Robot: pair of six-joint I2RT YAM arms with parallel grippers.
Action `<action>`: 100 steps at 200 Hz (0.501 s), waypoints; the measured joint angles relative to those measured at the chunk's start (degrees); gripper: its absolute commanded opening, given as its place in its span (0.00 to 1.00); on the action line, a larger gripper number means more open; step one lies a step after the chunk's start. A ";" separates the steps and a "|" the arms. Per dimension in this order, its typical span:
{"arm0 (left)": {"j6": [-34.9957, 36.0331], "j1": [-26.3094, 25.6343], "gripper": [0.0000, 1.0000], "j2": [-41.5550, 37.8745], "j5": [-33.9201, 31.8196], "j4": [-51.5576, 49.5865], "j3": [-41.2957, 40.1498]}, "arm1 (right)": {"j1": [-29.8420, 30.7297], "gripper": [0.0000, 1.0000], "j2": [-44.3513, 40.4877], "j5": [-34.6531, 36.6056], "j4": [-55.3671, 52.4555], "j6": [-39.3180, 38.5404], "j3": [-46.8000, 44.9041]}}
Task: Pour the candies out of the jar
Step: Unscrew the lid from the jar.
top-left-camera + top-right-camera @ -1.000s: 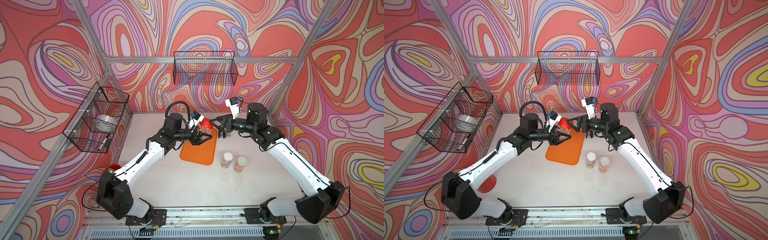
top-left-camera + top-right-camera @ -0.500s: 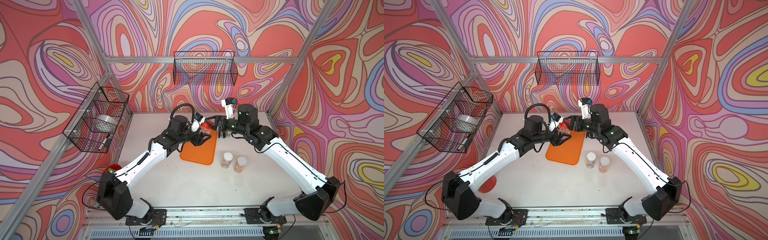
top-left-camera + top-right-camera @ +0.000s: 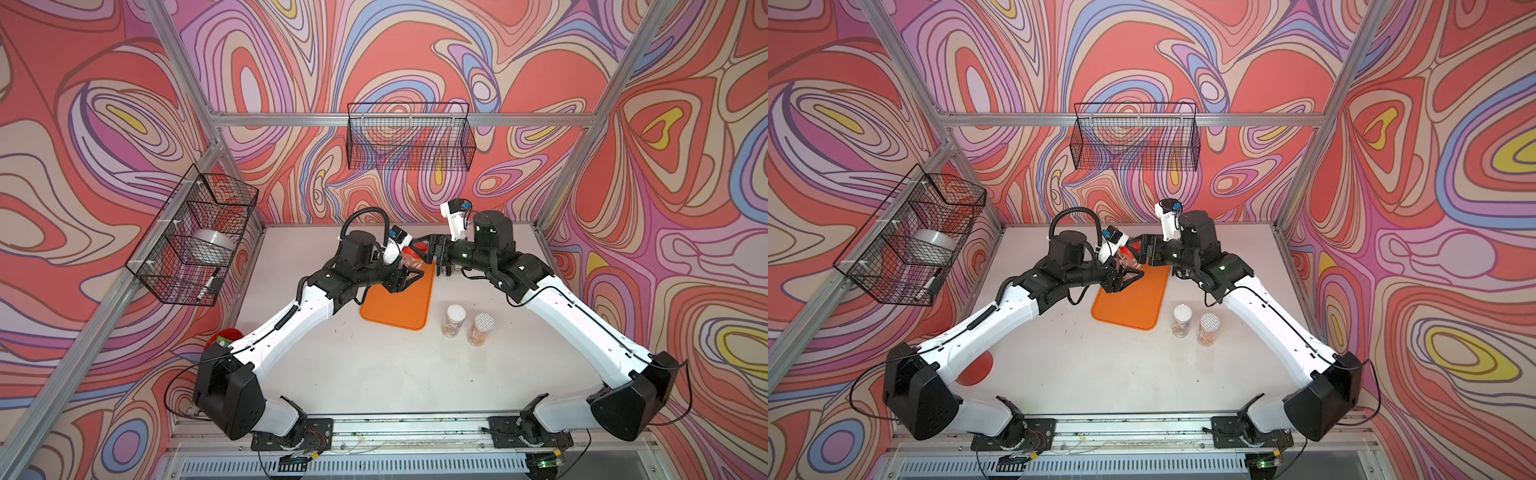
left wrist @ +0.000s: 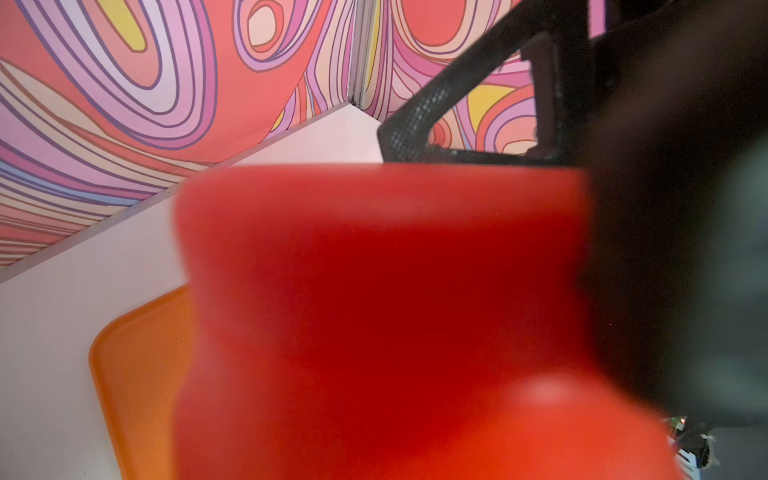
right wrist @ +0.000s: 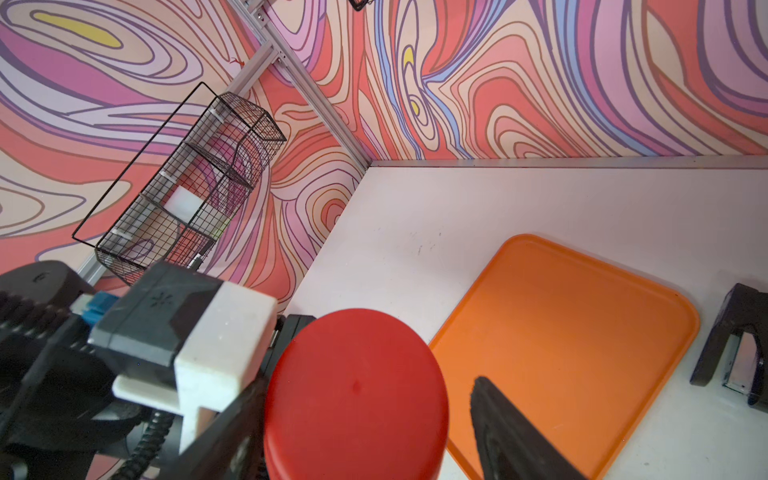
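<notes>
Closing in since a second ago, my right fingers (image 3: 434, 257) now hang open and empty beside the red lid (image 3: 417, 250) in both top views, over the far edge of the orange tray (image 3: 399, 307). My left fingers (image 3: 409, 272) clamp the jar (image 3: 409, 262). Left wrist: lid blurred, close. Right wrist: lid on, so I judge the candies are inside, and uncapping comes next.

The scene is brightly, evenly lit; soft shadows are cast on the table (image 3: 374, 374). The lid (image 4: 374, 311) is blurred in the left wrist view, perhaps by closeness.
</notes>
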 measured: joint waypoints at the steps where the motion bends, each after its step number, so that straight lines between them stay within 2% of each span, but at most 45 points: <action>1: 0.02 0.00 0.00 0.00 0.04 0.02 0.00 | 0.00 0.80 0.00 -0.04 0.00 -0.07 0.00; 30: 0.02 0.17 0.00 0.00 2.64 0.52 0.02 | 0.00 0.83 0.07 -1.77 -0.22 -1.86 -0.33; 100: -0.26 0.92 0.00 0.07 6.75 0.50 0.02 | -0.04 0.82 0.15 -3.06 0.79 -3.06 -0.70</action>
